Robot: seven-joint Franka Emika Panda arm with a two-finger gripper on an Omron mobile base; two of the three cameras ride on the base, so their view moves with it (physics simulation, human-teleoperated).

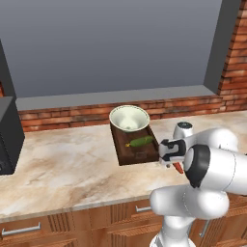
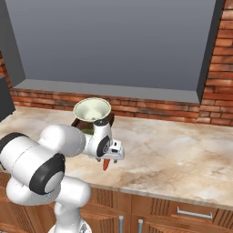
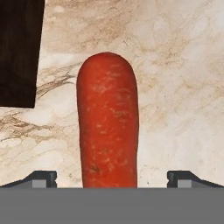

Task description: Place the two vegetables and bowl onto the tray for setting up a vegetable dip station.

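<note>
Tray: you have the dark wooden tray [image 1: 136, 147] on the marble counter [image 1: 62, 164], its far end toward the brick ledge; take it as your landmark.
Bowl: the pale bowl [image 1: 129, 118] sits on the tray's far end, upright, and looks settled, so count this item as done.
Cucumber: the green cucumber [image 1: 141, 141] lies across the tray's middle, just in front of the bowl. Done as well, as far as you can judge.
Carrot: the orange-red carrot [image 3: 108, 120] is off the tray, lying on the counter just beside the tray's near right corner. In the left base view only its tip peeks from under the hand.
Claw: your gripper [image 3: 112, 178] hangs right over the carrot, released, with the fingers spread wide, one tip on each side of the carrot and clear marble between each tip and the vegetable. Nothing is grasped.
Progress: two of three items placed, one left, by this showing.
Left for you: come down around the carrot, close on it, lift it, and set it on the tray's free near end.
Watch for: the carrot is round and tapered, so it may roll or slip when squeezed.
</note>
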